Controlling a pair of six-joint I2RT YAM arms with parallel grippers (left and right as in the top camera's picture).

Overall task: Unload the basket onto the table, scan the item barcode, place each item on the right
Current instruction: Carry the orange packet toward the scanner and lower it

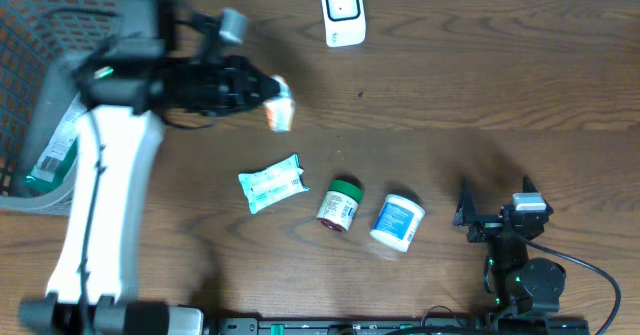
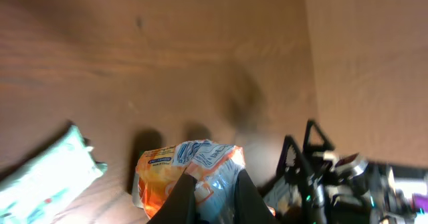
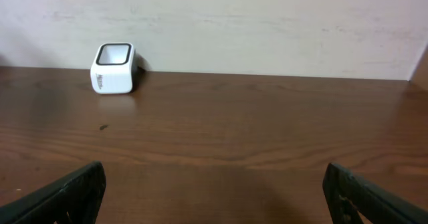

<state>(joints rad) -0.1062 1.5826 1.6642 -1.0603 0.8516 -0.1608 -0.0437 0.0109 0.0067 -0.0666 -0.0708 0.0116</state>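
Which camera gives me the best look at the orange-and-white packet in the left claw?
Left wrist: the packet sits close up, print visible. Overhead shows it small and blurred; right wrist misses it.

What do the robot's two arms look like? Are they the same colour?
Not quite. The left arm has a long white part with a thin black cable along it, then a black end with a small green light. The right arm is black with green lights and a black cable. Both have dark fingers.

Print on the orange packet is unreadably blurred.
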